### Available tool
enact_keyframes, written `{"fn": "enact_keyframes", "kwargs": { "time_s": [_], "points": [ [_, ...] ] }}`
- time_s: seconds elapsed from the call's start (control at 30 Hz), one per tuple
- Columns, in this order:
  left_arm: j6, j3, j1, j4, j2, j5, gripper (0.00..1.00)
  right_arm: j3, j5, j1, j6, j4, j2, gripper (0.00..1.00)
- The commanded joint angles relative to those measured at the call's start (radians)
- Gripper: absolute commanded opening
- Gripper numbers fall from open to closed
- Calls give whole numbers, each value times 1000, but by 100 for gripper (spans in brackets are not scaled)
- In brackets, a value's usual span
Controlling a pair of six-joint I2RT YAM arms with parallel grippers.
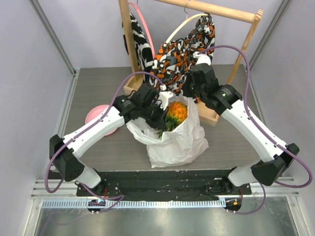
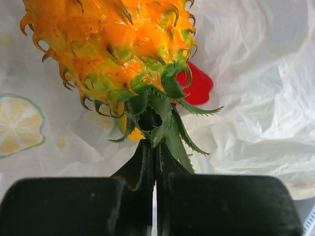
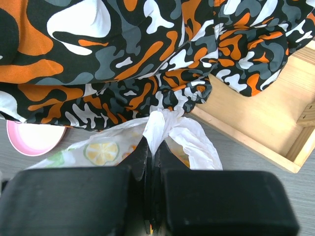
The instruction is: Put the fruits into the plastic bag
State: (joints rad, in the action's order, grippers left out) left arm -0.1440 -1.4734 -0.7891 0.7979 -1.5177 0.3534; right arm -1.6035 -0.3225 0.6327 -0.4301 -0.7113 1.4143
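Observation:
The white plastic bag (image 1: 174, 140) stands at the table's middle with its mouth held open. My left gripper (image 1: 158, 117) is shut on the green crown (image 2: 165, 123) of the orange pineapple (image 1: 177, 112) and holds it in the bag's mouth. In the left wrist view the pineapple (image 2: 113, 44) hangs in front of the bag's wall (image 2: 261, 88), with a shiny red fruit (image 2: 198, 86) and a bit of a yellow-orange fruit (image 2: 130, 132) behind it. My right gripper (image 1: 189, 93) is shut on the bag's handle loop (image 3: 160, 125) and holds it up.
An orange-black-white patterned cloth (image 1: 184, 49) hangs from a wooden rack (image 1: 241, 54) at the back, just behind the bag. Its wooden base (image 3: 256, 118) lies to the right. A round pink plate (image 1: 98, 118) sits left of the bag, under my left arm.

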Motion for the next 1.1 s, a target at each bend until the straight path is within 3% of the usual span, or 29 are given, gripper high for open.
{"fn": "enact_keyframes", "kwargs": {
  "time_s": [0.0, 0.2, 0.63, 0.83, 1.03, 1.07],
  "points": [
    [29, 24, -29, 69, 33, 45, 0, -10, -7, -2, -18, 42, -31, 2],
    [26, 99, -29, 67, 96, 28, 0, 7, -1, -2, -24, 42, -32, 2],
    [-115, 59, -59, -163, -42, 33, 1, 10, 3, -4, -25, 45, -41, 2],
    [-164, 65, -58, -177, -99, 53, 12, 13, 7, -4, -30, 46, -44, 2],
    [-181, 108, -59, -161, -73, 7, 46, 24, -1, -2, -29, 49, -54, 2],
    [-187, 111, -59, -166, -62, 4, 48, 28, -3, -4, -29, 49, -55, 2]
  ]
}}
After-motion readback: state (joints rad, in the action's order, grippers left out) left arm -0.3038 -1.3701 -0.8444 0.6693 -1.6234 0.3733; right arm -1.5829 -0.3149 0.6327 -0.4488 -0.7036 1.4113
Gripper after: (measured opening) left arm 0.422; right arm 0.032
